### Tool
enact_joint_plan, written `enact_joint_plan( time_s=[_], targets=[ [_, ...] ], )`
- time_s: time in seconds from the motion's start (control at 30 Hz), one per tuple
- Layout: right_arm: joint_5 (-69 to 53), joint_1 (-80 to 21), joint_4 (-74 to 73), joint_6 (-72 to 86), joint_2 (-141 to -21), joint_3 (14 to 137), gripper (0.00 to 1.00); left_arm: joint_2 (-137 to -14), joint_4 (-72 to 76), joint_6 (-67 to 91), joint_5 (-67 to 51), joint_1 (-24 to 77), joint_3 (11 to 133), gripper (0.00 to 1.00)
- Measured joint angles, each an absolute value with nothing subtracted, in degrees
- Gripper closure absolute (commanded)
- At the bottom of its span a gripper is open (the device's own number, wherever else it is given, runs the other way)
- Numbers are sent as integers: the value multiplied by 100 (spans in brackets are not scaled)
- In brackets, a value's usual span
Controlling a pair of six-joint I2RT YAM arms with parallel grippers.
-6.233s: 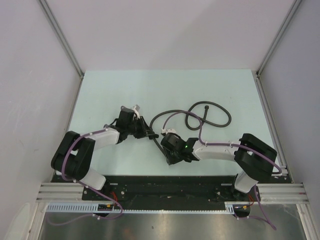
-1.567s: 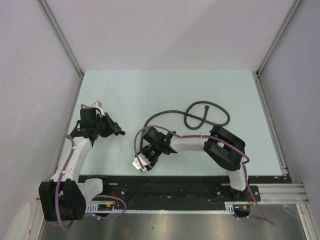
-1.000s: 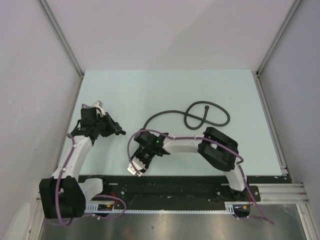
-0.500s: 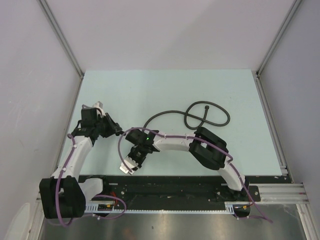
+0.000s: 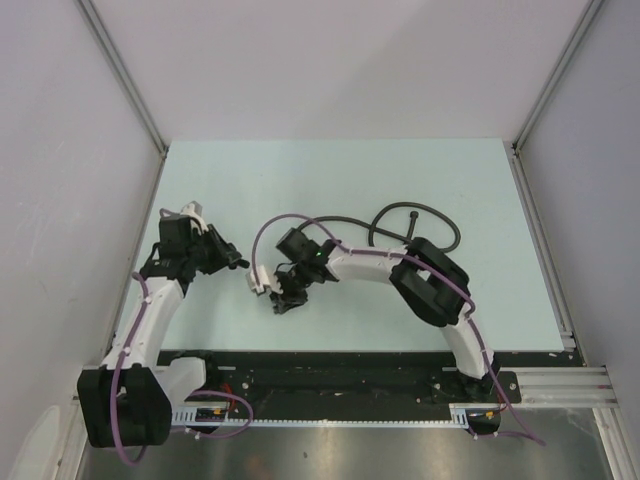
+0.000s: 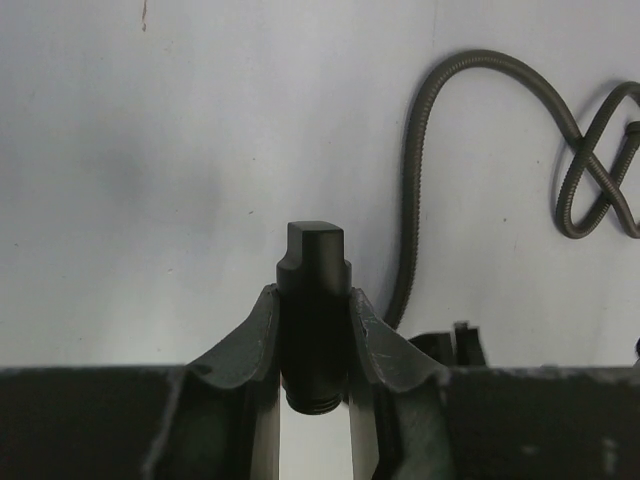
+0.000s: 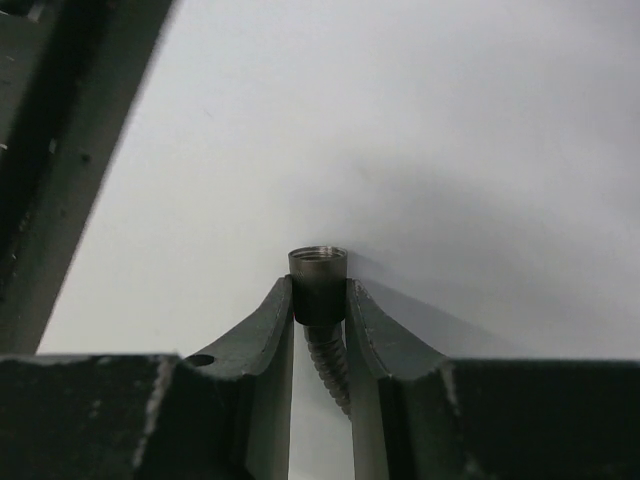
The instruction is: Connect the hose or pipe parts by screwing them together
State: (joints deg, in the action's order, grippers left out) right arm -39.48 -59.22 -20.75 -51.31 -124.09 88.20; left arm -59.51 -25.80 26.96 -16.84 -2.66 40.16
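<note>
Here, one hose [image 6: 420, 150] — right jaws clamped on its end, left jaws gripping one black fitting [image 6: 315, 290].

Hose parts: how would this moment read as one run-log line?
left gripper: shut on black fitting | right gripper: shut on hose end fitting | parts: apart, not yet joined

Pale green table [image 5: 330, 170], white walls [image 5: 340, 60].

Hose [image 6: 416, 150] loop on table, right of centre
</note>
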Motion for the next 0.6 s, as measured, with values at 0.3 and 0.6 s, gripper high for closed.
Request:
enact_joint_plan(
  time_s=[0.3,0.6],
  targets=[
    [-2344,-5415,-1391,-3140,-11358,8130,100,-5319,-2578,2729,-1741,-266,4016,100],
    [-1291,-5297,-790,-2930,-9904,8128,100,-4727,-2482,3009,-2862,-255,4272,100]
  ],
)
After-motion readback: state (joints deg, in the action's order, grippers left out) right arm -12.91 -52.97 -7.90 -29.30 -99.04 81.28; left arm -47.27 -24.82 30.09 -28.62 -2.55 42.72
